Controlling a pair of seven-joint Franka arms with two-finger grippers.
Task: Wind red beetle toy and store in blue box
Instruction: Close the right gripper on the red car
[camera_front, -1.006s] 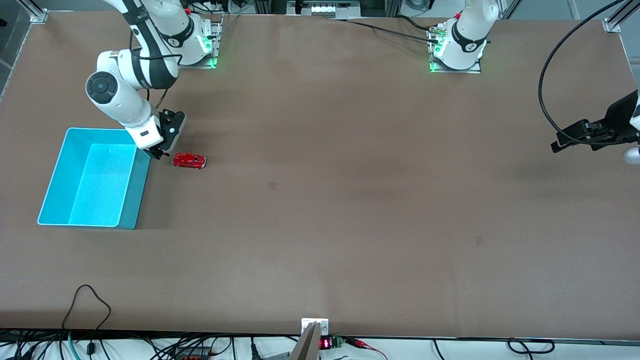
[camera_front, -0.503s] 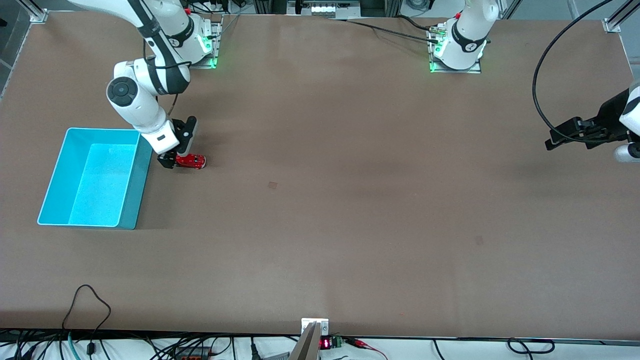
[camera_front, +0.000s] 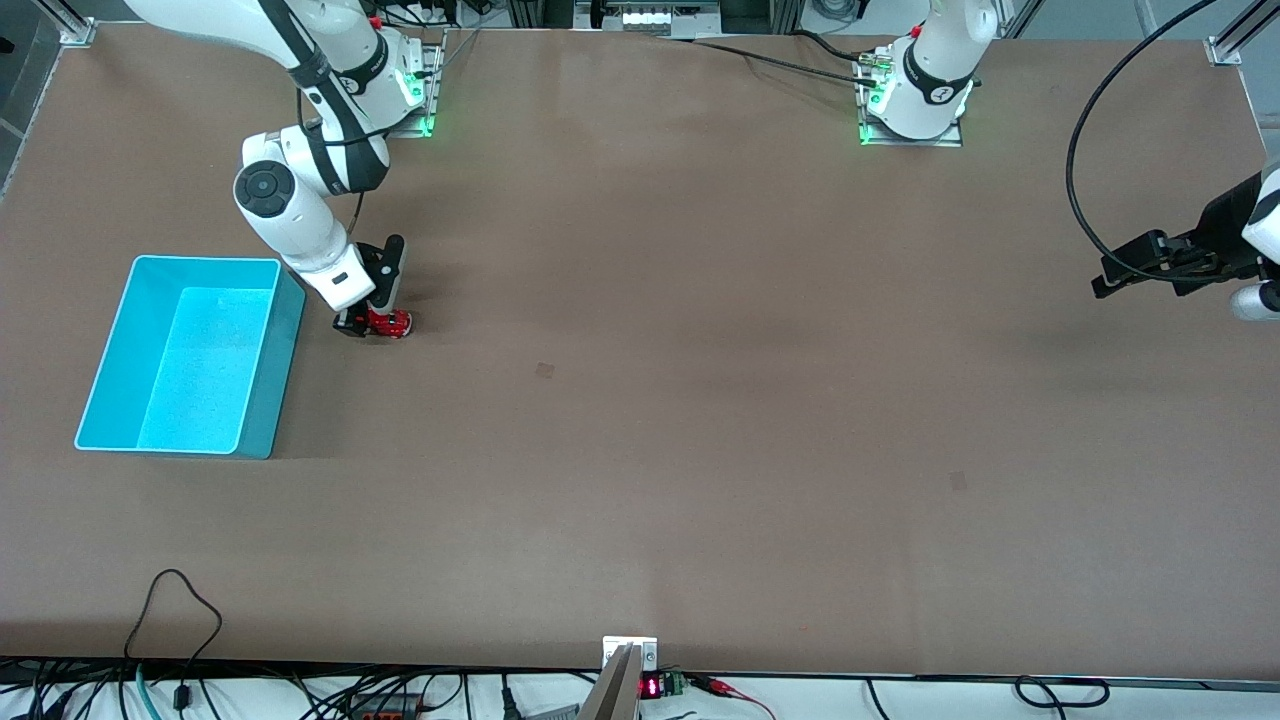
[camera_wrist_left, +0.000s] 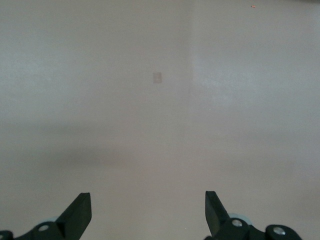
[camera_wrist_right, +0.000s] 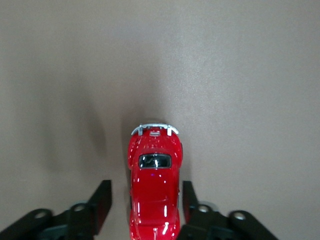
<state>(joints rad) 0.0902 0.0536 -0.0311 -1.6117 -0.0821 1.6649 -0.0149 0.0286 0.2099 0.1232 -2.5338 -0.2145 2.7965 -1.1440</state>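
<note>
The red beetle toy (camera_front: 392, 323) stands on the brown table beside the blue box (camera_front: 283, 372), on the side toward the left arm's end. My right gripper (camera_front: 366, 326) is down at the table and open, with the toy's body between its fingers (camera_wrist_right: 102, 201). In the right wrist view the toy (camera_wrist_right: 154, 185) lies lengthwise between the jaws, nearer to one finger, with a gap to the other. The blue box is open-topped and holds nothing. My left gripper (camera_front: 1102, 286) waits, open and empty (camera_wrist_left: 147, 210), over bare table at the left arm's end.
A black cable (camera_front: 1085, 180) loops over the table near my left arm. The arm bases (camera_front: 910, 110) stand along the table's edge farthest from the front camera. Cables (camera_front: 180, 600) and a small clamp (camera_front: 628, 655) lie at the edge nearest to it.
My right gripper has moved from beside the blue box's corner over to the toy and come down around it. The toy has not moved. My left gripper has shifted only slightly.
</note>
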